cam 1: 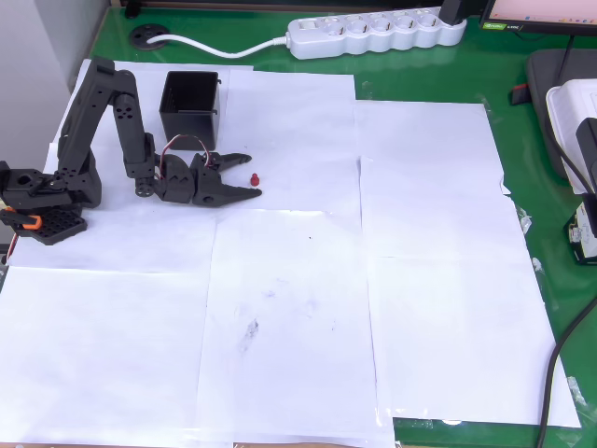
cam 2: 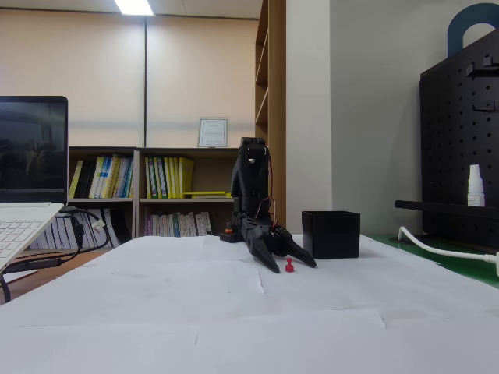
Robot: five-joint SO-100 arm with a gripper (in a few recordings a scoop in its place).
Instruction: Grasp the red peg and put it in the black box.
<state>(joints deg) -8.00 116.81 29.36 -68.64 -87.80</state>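
White sheets of paper (cam 1: 289, 308), laid edge to edge, cover most of a green table (cam 1: 550, 280) in the overhead view, with faint grey smudges on the sheet at lower centre. Along the top edge of that frame lies a white power strip (cam 1: 378, 33), its cable curling left to a round black grommet. At the right edge sit a black and white device and a dark cable that runs down to the lower right corner.

In the fixed view the paper fills the lower half of the frame. Behind it are beige walls, a ceiling light at the top, low shelves of books (cam 2: 148, 178) with a framed certificate (cam 2: 212, 132) standing on top, and a taller bookcase by a white pillar. A laptop (cam 2: 27, 179) stands at the left edge; a black pegboard (cam 2: 460, 140) with a small white bottle is at the right.

The black arm (cam 1: 117, 107) folds down at the upper left of the overhead view, its gripper (cam 1: 252, 175) low over the paper with jaws spread apart, holding nothing. The red peg (cam 1: 253, 177) stands on the paper between the two fingertips, seemingly not touching either. The black box (cam 1: 190, 105) sits upright near the upper left, just above the gripper and near the arm.
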